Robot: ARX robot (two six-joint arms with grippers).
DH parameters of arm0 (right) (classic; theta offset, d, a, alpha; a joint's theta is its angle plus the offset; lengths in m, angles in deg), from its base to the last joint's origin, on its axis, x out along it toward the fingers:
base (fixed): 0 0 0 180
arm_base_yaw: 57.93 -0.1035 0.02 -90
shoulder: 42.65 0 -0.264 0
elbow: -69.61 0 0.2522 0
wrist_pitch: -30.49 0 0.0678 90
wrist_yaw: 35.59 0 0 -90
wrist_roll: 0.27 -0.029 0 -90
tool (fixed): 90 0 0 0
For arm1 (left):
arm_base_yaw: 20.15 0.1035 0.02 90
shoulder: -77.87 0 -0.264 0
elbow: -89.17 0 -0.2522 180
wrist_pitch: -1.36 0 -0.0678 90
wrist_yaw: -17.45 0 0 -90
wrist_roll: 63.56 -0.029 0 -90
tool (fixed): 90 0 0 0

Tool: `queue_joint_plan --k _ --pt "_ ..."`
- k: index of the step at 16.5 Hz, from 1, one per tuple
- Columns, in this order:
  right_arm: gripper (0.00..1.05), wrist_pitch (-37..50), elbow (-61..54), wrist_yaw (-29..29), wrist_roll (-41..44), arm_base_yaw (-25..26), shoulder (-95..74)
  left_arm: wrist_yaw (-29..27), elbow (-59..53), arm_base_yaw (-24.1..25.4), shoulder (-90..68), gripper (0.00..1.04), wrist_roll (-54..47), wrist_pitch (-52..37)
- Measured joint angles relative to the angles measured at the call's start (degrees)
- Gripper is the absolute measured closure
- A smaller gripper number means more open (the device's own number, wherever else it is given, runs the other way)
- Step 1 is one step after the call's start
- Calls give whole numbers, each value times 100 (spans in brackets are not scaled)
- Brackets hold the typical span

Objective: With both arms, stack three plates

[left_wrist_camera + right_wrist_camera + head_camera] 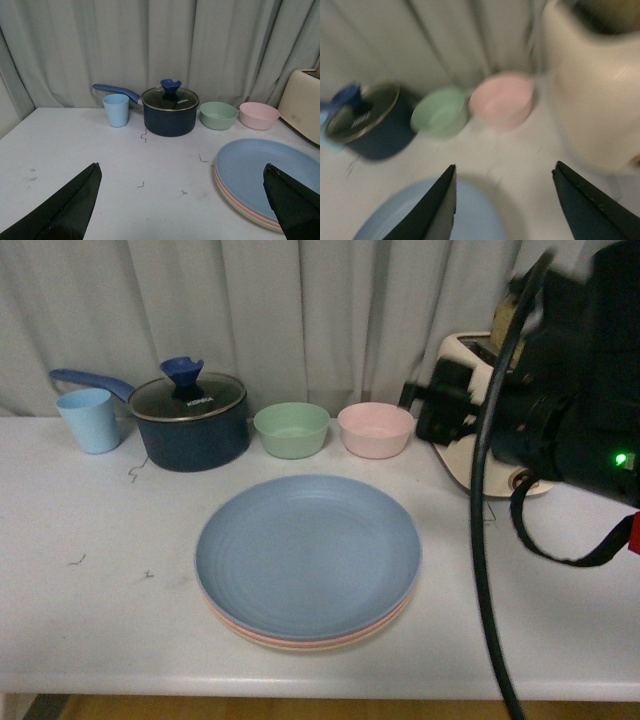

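Three plates lie stacked in the middle of the white table [90,620]: the light blue plate [307,553] on top, a pink plate [232,622] under it, a beige-cream plate [300,646] at the bottom. The left wrist view shows the same stack, blue plate [255,172] over pink rim [235,200]. My left gripper [182,170] is open, empty, above bare table beside the stack. My right gripper [504,170] is partly open and empty over bare table to the right of the blue plate; that view is blurred. The right arm [560,390] fills the right side of the front view.
Along the back stand a light blue cup [90,420], a dark blue lidded pot [192,420], a green bowl [291,429], a pink bowl [375,429] and a cream toaster [470,445]. A curtain hangs behind. A black cable [480,540] crosses the right front.
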Motion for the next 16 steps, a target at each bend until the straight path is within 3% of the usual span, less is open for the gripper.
queue_joint_plan --k 1,2,3,5,10,16 --pt "56 1311 -684 743 787 94 315 -4 0 -2 0 7 0 -15" --pt "67 2037 -1331 890 1320 258 557 -4 0 -2 0 7 -2 7" --pt "80 2507 -1923 866 1663 461 866 -7 0 -2 0 7 0 0" --pt "103 2393 -2632 632 1926 693 1827 -4 0 -2 0 7 0 0" --pt "103 1998 -4122 87 2033 1202 3709 -4 0 -2 0 7 0 0" --pt "103 1106 -4719 -470 2037 1753 5147 -7 0 -2 0 7 0 -2"
